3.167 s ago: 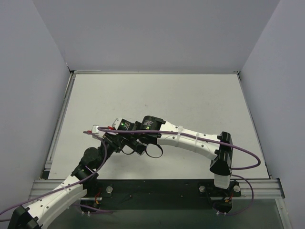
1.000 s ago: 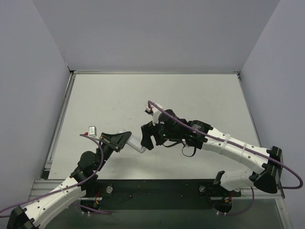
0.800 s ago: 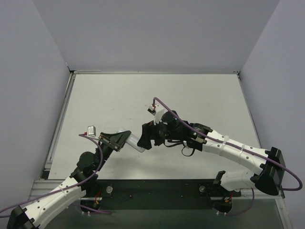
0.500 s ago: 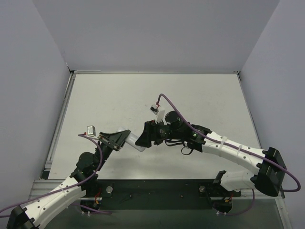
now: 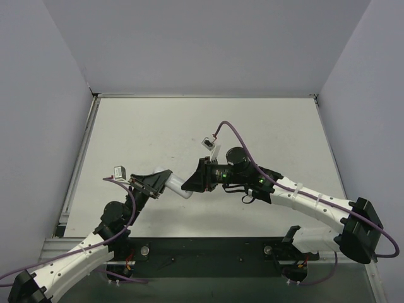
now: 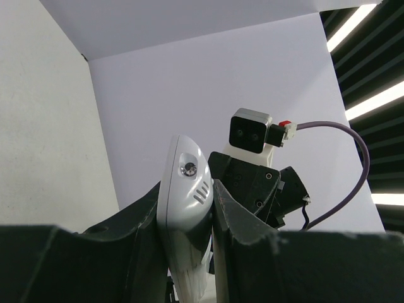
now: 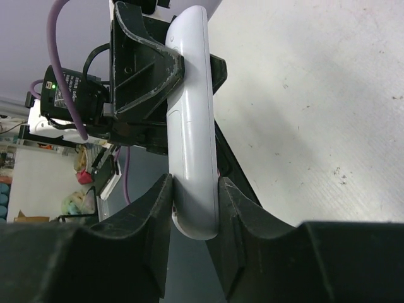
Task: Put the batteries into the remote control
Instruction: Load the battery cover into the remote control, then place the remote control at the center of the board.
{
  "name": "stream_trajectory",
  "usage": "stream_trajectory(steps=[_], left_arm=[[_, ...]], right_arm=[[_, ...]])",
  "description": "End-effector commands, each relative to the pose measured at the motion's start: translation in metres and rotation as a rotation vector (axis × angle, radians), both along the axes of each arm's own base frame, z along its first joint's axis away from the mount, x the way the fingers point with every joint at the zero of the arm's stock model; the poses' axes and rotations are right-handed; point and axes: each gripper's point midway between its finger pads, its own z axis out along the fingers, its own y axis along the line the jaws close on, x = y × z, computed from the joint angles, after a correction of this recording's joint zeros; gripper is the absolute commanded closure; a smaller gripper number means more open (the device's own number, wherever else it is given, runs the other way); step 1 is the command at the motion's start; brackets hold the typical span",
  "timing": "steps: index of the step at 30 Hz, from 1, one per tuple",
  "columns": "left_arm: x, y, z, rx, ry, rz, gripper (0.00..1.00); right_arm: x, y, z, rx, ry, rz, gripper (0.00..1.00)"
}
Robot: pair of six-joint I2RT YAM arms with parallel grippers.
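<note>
The white remote control [image 5: 177, 187] is held in the air between both arms, over the near left part of the table. My left gripper [image 5: 161, 182] is shut on one end of it; in the left wrist view the remote [image 6: 184, 214] stands between the dark fingers [image 6: 235, 214], its tip with a small round lens showing. My right gripper [image 5: 190, 184] is shut on the other end; in the right wrist view the remote [image 7: 189, 120] runs from my fingers [image 7: 238, 208] up to the left gripper [image 7: 142, 69]. No batteries are in view.
The white table [image 5: 252, 126] is walled by pale panels on the left, back and right. A metal rail [image 5: 208, 243] runs along the near edge by the arm bases. Purple cables loop off both arms.
My right gripper has turned and still clamps the remote's other end. The left arm has held the remote nearly still.
</note>
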Motion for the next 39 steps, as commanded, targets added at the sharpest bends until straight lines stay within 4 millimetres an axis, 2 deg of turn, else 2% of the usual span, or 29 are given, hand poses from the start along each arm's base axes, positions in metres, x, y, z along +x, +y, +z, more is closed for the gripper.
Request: stream_trajectory(steps=[1, 4, 7, 8, 10, 11, 13, 15, 16, 17, 19, 21, 22, 24, 25, 26, 27, 28, 33, 34, 35, 36, 37, 38, 39], left_arm=[[-0.007, 0.006, -0.007, -0.067, -0.043, -0.006, 1.0], [-0.007, 0.004, -0.009, -0.052, -0.042, -0.012, 1.0], [-0.007, 0.002, -0.017, -0.028, -0.026, -0.02, 1.0], [-0.007, 0.001, -0.02, -0.016, -0.019, -0.023, 1.0], [-0.006, -0.003, -0.027, 0.038, -0.01, -0.027, 1.0], [-0.007, -0.007, -0.031, 0.066, 0.002, -0.042, 1.0], [-0.005, -0.012, -0.05, 0.182, 0.031, -0.049, 1.0], [-0.005, -0.016, -0.055, 0.273, 0.037, -0.06, 1.0], [-0.004, -0.018, -0.069, 0.331, 0.067, -0.067, 1.0], [-0.004, -0.019, -0.071, 0.356, 0.061, -0.074, 1.0], [-0.005, -0.024, -0.088, 0.439, 0.087, -0.103, 1.0], [-0.006, -0.029, -0.096, 0.527, 0.081, -0.14, 1.0], [-0.006, -0.032, -0.108, 0.582, 0.108, -0.162, 1.0], [-0.005, -0.038, -0.111, 0.683, 0.094, -0.2, 1.0], [-0.006, -0.043, -0.125, 0.738, 0.121, -0.242, 1.0], [-0.005, -0.046, -0.127, 0.773, 0.119, -0.262, 1.0], [-0.002, -0.05, -0.123, 0.813, 0.099, -0.282, 1.0], [-0.003, -0.056, -0.134, 0.851, 0.127, -0.327, 1.0], [-0.001, -0.085, -0.143, 0.908, 0.101, -0.496, 1.0], [0.0, -0.092, -0.152, 0.914, 0.123, -0.537, 1.0], [-0.001, -0.098, -0.151, 0.9, 0.106, -0.574, 1.0], [-0.002, -0.101, -0.166, 0.913, 0.145, -0.606, 1.0], [0.001, -0.107, -0.165, 0.905, 0.138, -0.623, 0.99], [-0.001, -0.111, -0.166, 0.903, 0.121, -0.659, 0.98], [-0.001, -0.113, -0.178, 0.919, 0.151, -0.682, 0.94]], right_arm=[[0.005, -0.004, -0.007, -0.007, -0.03, -0.012, 0.83], [0.003, -0.003, -0.003, 0.005, -0.037, 0.007, 0.8], [0.002, -0.006, 0.002, -0.003, -0.068, 0.016, 0.69], [0.003, -0.007, 0.007, -0.004, -0.097, 0.02, 0.61], [0.005, -0.014, 0.009, -0.025, -0.119, 0.007, 0.52], [0.008, -0.017, 0.013, -0.027, -0.137, -0.004, 0.44], [0.013, -0.027, 0.016, -0.063, -0.189, -0.03, 0.37], [0.018, -0.041, 0.015, -0.121, -0.248, -0.057, 0.28], [0.026, -0.049, 0.013, -0.16, -0.278, -0.104, 0.27], [0.029, -0.055, 0.012, -0.19, -0.295, -0.123, 0.24], [0.039, -0.077, 0.005, -0.283, -0.33, -0.198, 0.23], [0.045, -0.099, -0.002, -0.37, -0.349, -0.268, 0.19], [0.05, -0.109, -0.004, -0.413, -0.371, -0.3, 0.18], [0.061, -0.137, -0.009, -0.514, -0.407, -0.409, 0.16], [0.063, -0.146, -0.013, -0.547, -0.422, -0.433, 0.16], [0.065, -0.156, -0.01, -0.56, -0.441, -0.471, 0.16], [0.065, -0.162, -0.012, -0.579, -0.446, -0.483, 0.16], [0.065, -0.166, -0.015, -0.592, -0.448, -0.49, 0.16], [0.061, -0.181, -0.019, -0.605, -0.454, -0.528, 0.16], [0.06, -0.181, -0.02, -0.605, -0.452, -0.529, 0.16], [0.059, -0.184, -0.023, -0.607, -0.445, -0.534, 0.16], [0.059, -0.186, -0.024, -0.612, -0.445, -0.536, 0.16], [0.058, -0.187, -0.025, -0.611, -0.444, -0.541, 0.16], [0.057, -0.191, -0.027, -0.617, -0.443, -0.545, 0.16], [0.057, -0.193, -0.028, -0.621, -0.443, -0.552, 0.16]])
